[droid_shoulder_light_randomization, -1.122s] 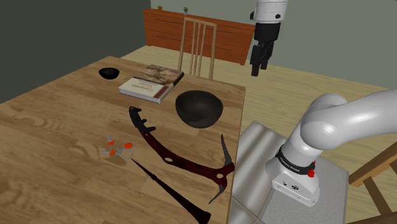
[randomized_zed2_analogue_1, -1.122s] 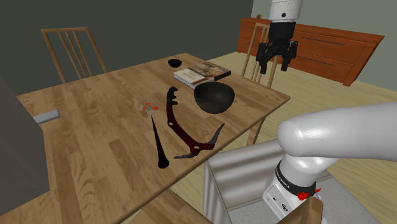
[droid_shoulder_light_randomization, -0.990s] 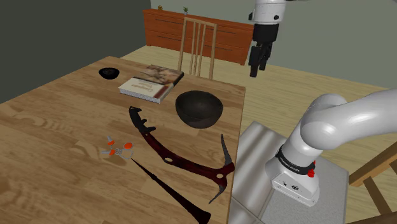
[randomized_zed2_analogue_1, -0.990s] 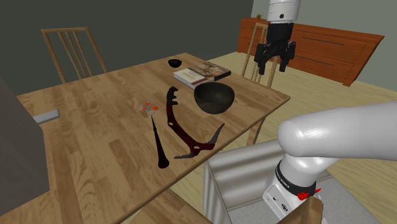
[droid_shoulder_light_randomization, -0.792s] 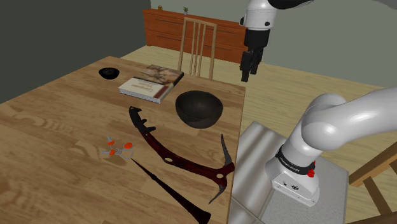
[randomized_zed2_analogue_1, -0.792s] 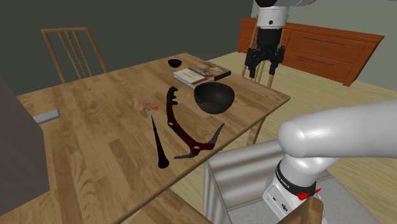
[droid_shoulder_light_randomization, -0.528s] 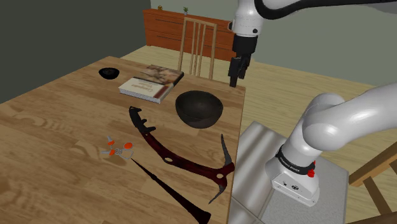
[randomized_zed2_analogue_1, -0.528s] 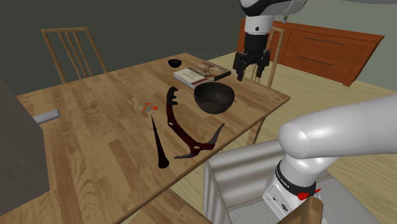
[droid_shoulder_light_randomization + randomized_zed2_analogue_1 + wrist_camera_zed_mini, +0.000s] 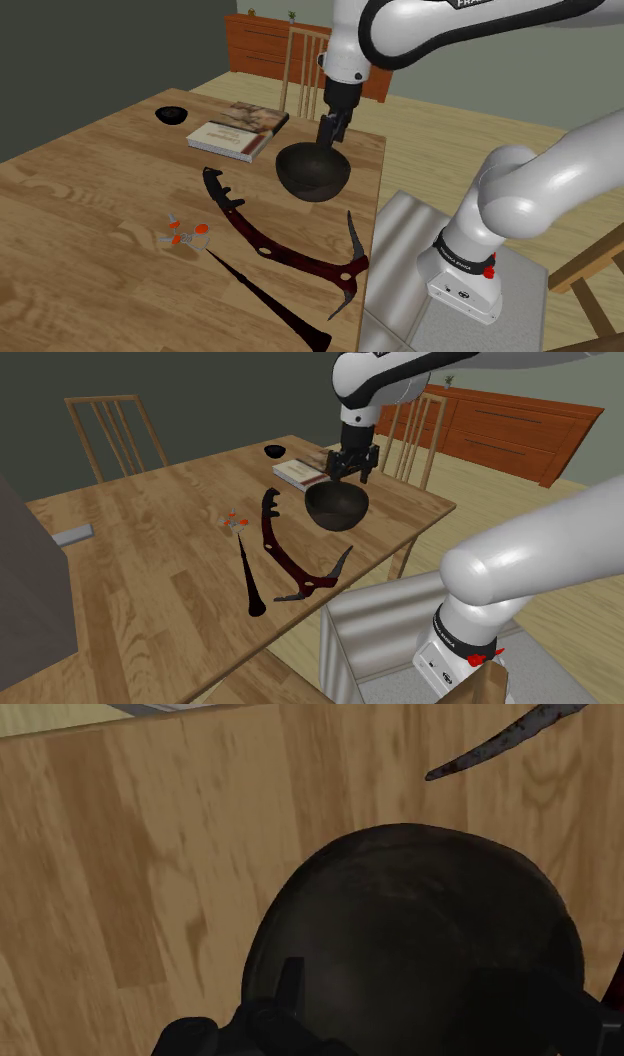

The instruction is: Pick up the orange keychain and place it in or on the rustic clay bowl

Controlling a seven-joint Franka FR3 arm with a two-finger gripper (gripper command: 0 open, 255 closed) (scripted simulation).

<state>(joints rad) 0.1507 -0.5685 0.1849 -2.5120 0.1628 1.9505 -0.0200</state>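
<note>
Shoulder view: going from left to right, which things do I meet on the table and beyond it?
keychain → book → bowl → stand

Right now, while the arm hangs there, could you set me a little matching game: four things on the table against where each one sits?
Things:
1. large dark round bowl
2. small orange-and-grey keychain
3. flat pale-covered book
4. small black dish

Places:
A. beside the book, away from the large bowl
B. just below the open black pincer
C. beside the dark red ice axe
D. between the two dark vessels

Pairs: 1-B, 2-C, 3-D, 4-A.
</note>
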